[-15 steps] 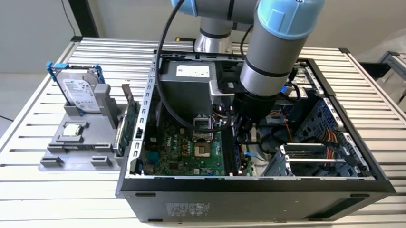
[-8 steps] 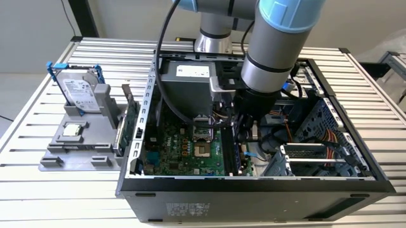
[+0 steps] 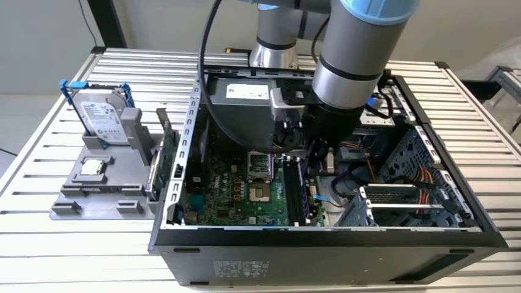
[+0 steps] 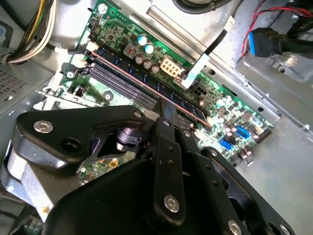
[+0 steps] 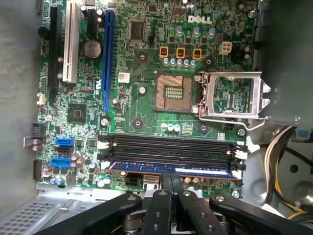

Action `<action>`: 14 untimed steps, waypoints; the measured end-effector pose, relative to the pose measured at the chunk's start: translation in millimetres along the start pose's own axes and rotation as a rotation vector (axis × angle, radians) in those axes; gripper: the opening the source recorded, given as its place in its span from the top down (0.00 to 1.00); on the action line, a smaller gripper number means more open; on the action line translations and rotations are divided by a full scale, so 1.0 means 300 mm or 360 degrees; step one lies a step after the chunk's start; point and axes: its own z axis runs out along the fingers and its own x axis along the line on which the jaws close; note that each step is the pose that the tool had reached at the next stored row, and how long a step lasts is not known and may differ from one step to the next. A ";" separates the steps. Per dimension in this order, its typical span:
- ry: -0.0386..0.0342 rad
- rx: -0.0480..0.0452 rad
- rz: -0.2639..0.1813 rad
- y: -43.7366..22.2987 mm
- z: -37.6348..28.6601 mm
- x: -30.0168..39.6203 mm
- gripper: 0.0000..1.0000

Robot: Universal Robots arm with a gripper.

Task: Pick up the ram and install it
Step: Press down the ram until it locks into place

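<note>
- Exterior view: the arm (image 3: pixel 350 67) reaches down into the open computer case (image 3: pixel 326 235), at the frame's centre right. The case walls and the drive cage (image 3: pixel 399 204) leave little room around it.
- Second wrist view: the gripper (image 4: pixel 164 110) fingers are pressed together on the ram (image 4: pixel 146 83), which stands in a memory slot across the centre.
- First wrist view: the ram (image 5: pixel 171 169) lies in the slot lowest in the frame, just above the gripper (image 5: pixel 171 178); the other slots (image 5: pixel 171 147) are free.
</note>
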 end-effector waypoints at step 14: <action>0.0013 0.0000 0.0000 0.002 -0.079 0.002 1.00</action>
